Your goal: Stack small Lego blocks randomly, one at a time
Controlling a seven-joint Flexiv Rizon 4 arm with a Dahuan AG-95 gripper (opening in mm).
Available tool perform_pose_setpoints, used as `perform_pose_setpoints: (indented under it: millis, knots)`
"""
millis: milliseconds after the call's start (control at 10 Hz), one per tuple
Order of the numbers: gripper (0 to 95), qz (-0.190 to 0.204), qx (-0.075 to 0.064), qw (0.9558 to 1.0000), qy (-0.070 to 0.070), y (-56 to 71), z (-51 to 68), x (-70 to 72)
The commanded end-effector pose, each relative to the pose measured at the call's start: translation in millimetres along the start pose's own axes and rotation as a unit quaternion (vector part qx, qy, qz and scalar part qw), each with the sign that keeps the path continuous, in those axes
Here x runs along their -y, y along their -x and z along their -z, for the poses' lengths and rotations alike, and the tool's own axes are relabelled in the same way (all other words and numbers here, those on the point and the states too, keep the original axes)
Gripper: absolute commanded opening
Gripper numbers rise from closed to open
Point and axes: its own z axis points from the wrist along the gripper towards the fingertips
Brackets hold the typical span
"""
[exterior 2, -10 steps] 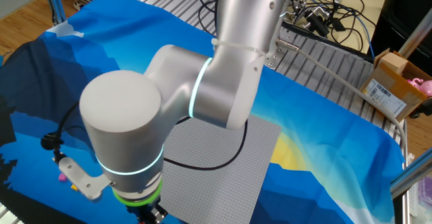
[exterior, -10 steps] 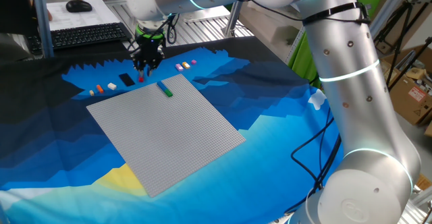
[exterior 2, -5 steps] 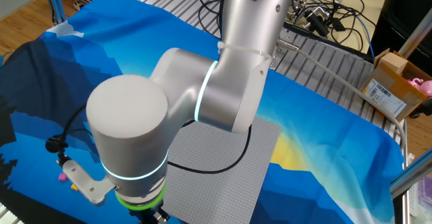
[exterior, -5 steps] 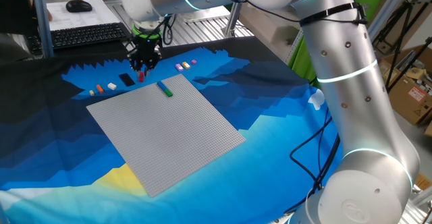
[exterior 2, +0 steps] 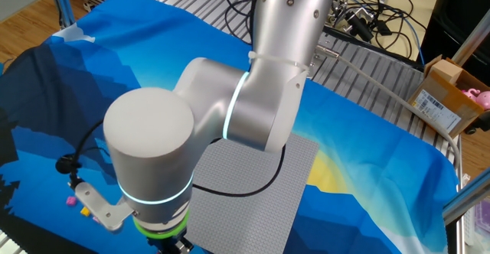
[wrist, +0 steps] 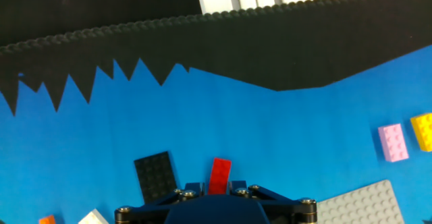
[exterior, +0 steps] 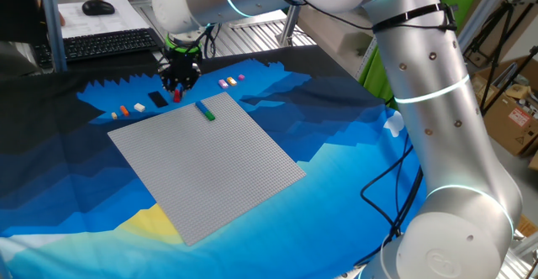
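Observation:
My gripper (exterior: pixel 179 86) hangs just behind the far edge of the grey baseplate (exterior: pixel 210 161). In the hand view a red Lego block (wrist: pixel 219 172) sits between my two fingers, which are open around it; it shows below the fingertips as a red block (exterior: pixel 177 96). A green block (exterior: pixel 206 111) lies on the baseplate near that edge. Orange (exterior: pixel 124 110), white (exterior: pixel 139 107), yellow (exterior: pixel 225 82) and pink (exterior: pixel 241 77) blocks lie loose on the blue cloth. In the other fixed view the arm hides the gripper.
A flat black plate (wrist: pixel 156 175) lies just left of the red block. Pink (wrist: pixel 393 143) and yellow (wrist: pixel 423 131) blocks lie to the right, near the baseplate corner (wrist: pixel 358 202). A keyboard (exterior: pixel 109 44) and a mouse (exterior: pixel 97 7) sit behind the cloth.
The gripper has stayed almost in place just behind the baseplate edge. Its jaws keep the same width.

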Motion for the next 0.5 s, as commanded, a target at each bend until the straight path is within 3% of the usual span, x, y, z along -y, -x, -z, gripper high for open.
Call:
perform_pose_setpoints:
  millis: [100,200,500]
  knots:
    - [0.0,0.007,0.005,0.9999,0.006,0.8,-2.5,-0.4]
    - [0.0,0.003,-0.001,0.9999,0.010,0.5,3.8,-3.0]
    - [0.0,0.000,-0.008,1.0000,0.005,-7.9,16.5,-8.2]
